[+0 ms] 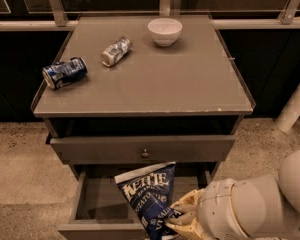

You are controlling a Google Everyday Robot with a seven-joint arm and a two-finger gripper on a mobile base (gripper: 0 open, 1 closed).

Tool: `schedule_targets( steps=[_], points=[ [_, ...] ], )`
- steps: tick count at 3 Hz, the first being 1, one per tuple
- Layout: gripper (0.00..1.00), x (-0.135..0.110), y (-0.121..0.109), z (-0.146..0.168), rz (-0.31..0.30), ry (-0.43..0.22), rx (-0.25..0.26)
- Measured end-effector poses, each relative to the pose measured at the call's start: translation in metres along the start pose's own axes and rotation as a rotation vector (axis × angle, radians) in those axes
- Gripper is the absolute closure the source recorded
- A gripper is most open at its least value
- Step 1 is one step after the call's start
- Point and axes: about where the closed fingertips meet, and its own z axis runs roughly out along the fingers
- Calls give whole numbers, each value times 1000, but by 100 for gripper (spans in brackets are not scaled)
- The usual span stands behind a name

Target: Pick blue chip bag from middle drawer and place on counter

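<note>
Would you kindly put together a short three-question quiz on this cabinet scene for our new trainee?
1. True or false: the blue chip bag lies flat on the counter.
2. What stands near the counter's back edge? A) white bowl B) mug C) plate
3. Fill in: the gripper, low over the right side of the open middle drawer, is shut on the ____.
Key: 1 false, it is held upright over the drawer; 2 A; 3 blue chip bag.
</note>
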Motion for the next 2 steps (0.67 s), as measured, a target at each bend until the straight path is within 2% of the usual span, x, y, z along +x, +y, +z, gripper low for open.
schedule_targets(
  steps=[1,2],
  points=[
    [100,-13,-5,-7,-60,6,-23],
    [100,-42,-22,-39,-145,36,-3]
  ],
)
